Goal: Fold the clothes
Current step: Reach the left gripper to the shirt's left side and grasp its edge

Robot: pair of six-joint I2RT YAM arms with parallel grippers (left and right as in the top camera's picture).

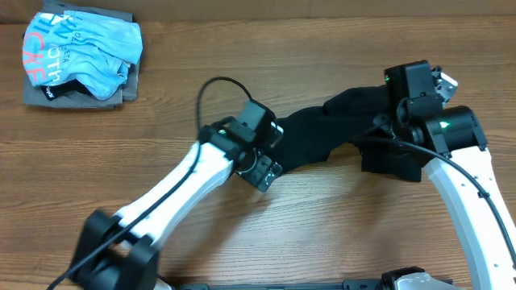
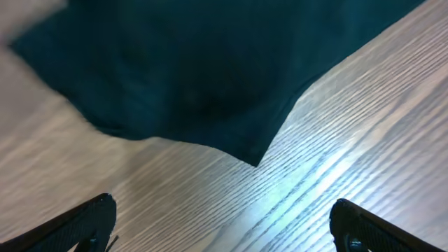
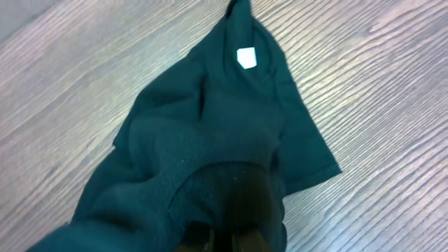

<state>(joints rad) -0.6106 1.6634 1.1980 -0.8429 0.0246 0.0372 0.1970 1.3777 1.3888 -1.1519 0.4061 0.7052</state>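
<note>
Right pincer (image 3: 227, 241) pinches the black T-shirt (image 3: 210, 140); left pincer (image 2: 224, 225) hovers spread just short of its edge.

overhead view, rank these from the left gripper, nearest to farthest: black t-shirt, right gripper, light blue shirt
From the left gripper:
1. black T-shirt, right beside it at mid-table.
2. right gripper, at the shirt's other end, shut on the fabric.
3. light blue shirt, in the far left corner, lying on the grey folded garment.
</note>
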